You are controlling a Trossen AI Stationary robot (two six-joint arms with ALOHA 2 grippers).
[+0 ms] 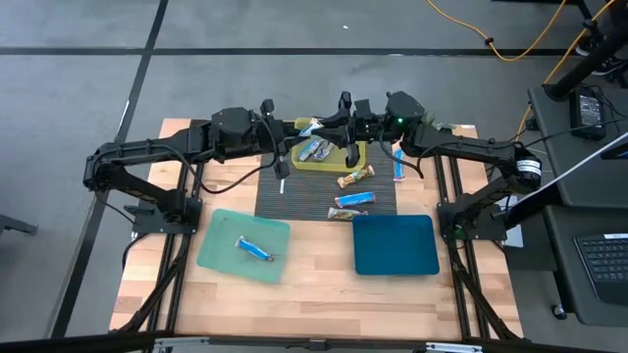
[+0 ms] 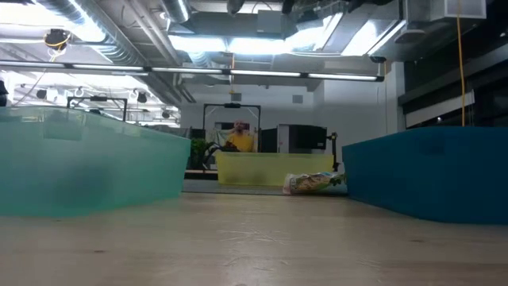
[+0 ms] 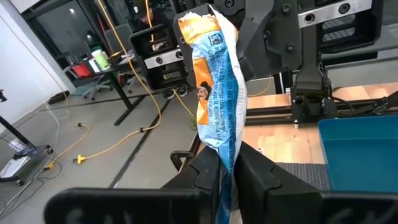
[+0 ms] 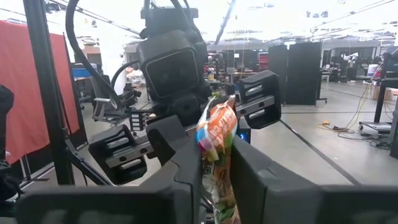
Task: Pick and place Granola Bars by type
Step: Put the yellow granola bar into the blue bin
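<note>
Both grippers hang above the yellow tray at the table's far side, facing each other. My left gripper is shut on a blue and orange granola bar, which shows in the high view as the bar. My right gripper is shut on the same bar. More bars lie in the yellow tray. Several loose bars lie on the dark mat: one bar, a second, and a blue one. One blue bar lies in the light green tray. My left gripper pinches the blue and orange bar at one end between its two fingers. It reaches in roughly level from the table's left. The bar is lifted clear and sticks out lengthwise beyond the fingertips. My right gripper pinches the same bar at its other end between its two fingers. It reaches in from the table's right. The bar is lifted clear, and its crinkled end stands out past the fingertips.
A dark blue tray sits at the near right and the light green tray at the near left, with bare wood between them and along the near edge. In the low view the yellow tray stands far off with a bar beside it.
</note>
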